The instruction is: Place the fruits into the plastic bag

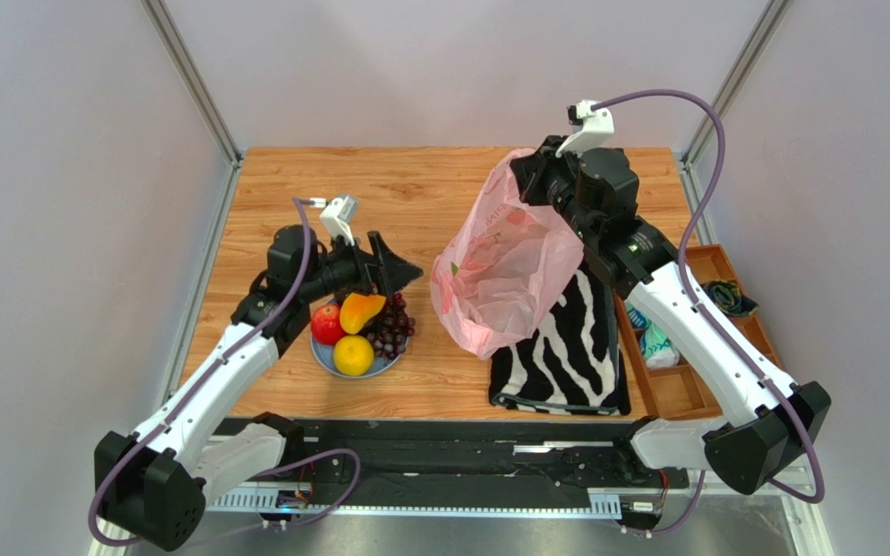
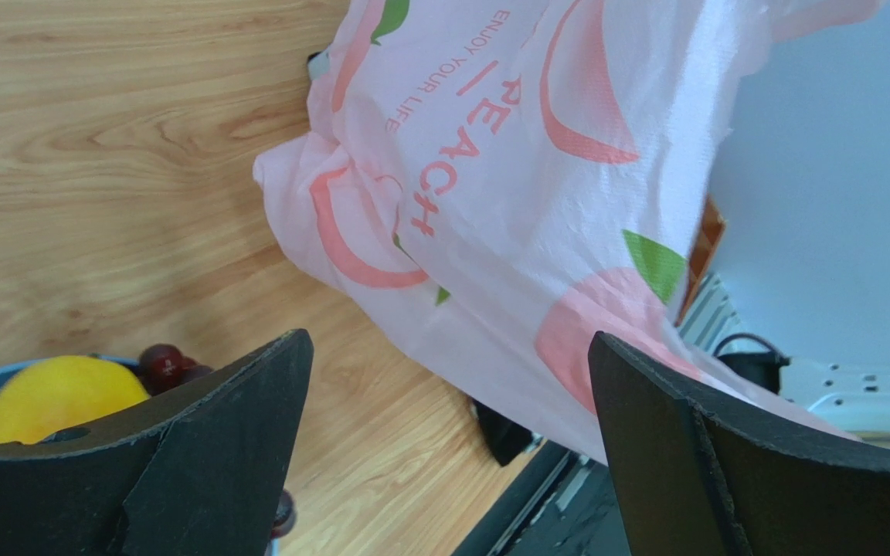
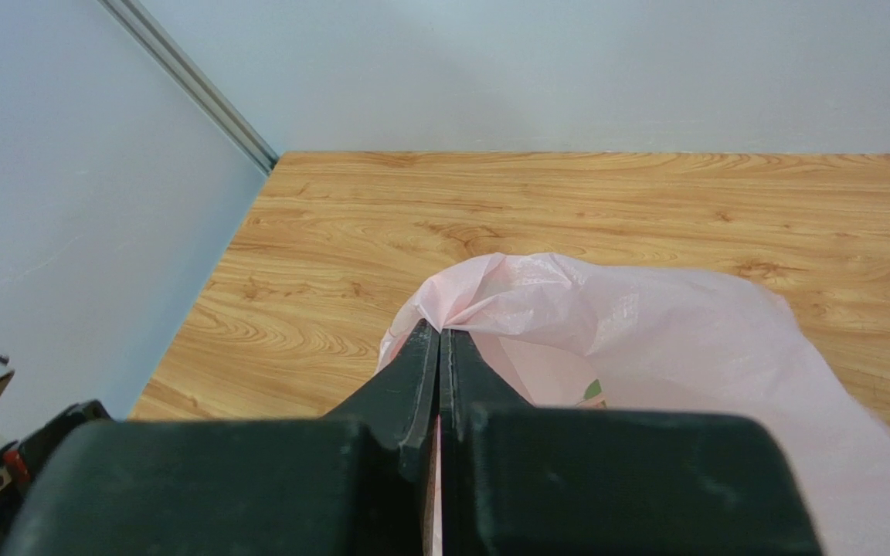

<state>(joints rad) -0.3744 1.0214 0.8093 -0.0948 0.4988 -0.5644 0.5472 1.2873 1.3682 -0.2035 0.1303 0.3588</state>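
Top external: right jaws clench the bag (image 1: 502, 266) rim, its mouth facing the plate (image 1: 322, 353); left jaws gape beside it.

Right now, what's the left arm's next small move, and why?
Probably move the open left gripper right to the near rim of the bag and close, to spread the mouth wider. The right gripper is shut on the rim of the translucent pink plastic bag, holding its mouth open; no fruit is gripped yet.
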